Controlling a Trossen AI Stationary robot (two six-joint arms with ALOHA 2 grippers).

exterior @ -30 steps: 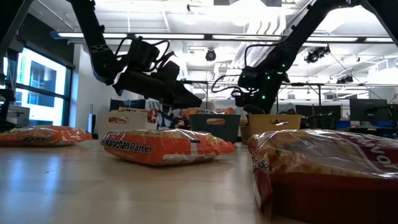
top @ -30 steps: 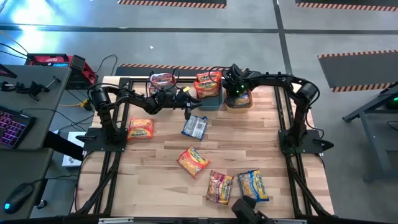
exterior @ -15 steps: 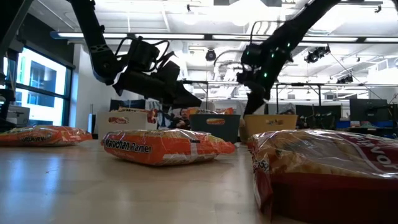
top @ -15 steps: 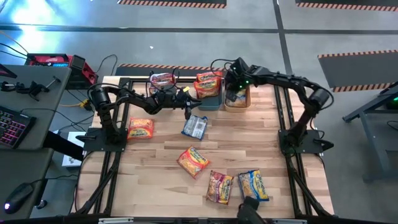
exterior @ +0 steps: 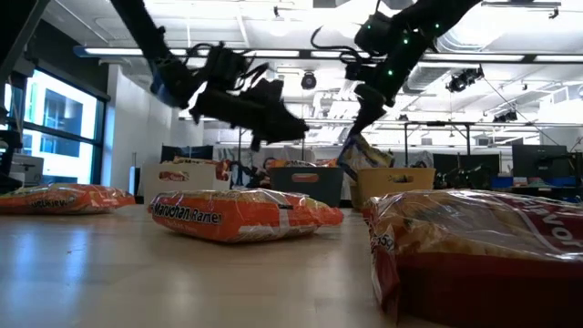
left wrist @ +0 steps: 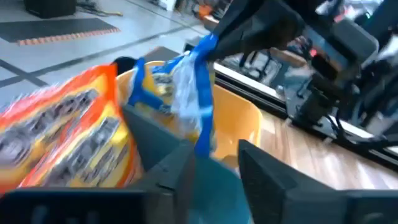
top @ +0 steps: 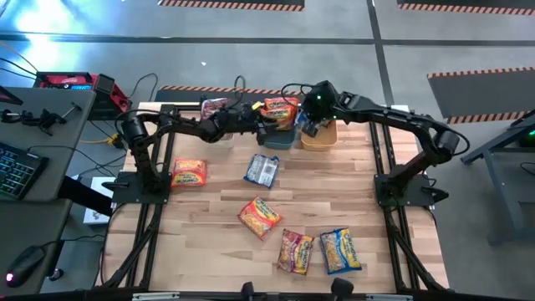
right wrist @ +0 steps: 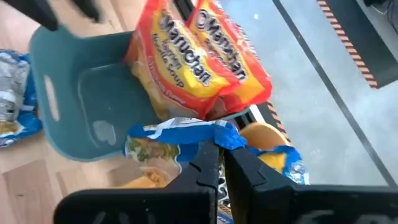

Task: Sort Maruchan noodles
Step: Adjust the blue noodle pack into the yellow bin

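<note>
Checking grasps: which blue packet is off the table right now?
The blue packet pinched in the right gripper, hanging above the orange bin. The other blue ones lie flat on the table.

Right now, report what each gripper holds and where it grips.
The right gripper pinches a blue-and-yellow noodle packet by its crimped end seam, dangling it over the orange bin. The left gripper holds nothing, poised at the teal bin.

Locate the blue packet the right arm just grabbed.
High view, far right-centre: the blue packet hangs from the right gripper above the orange bin, beside the teal bin.
</note>
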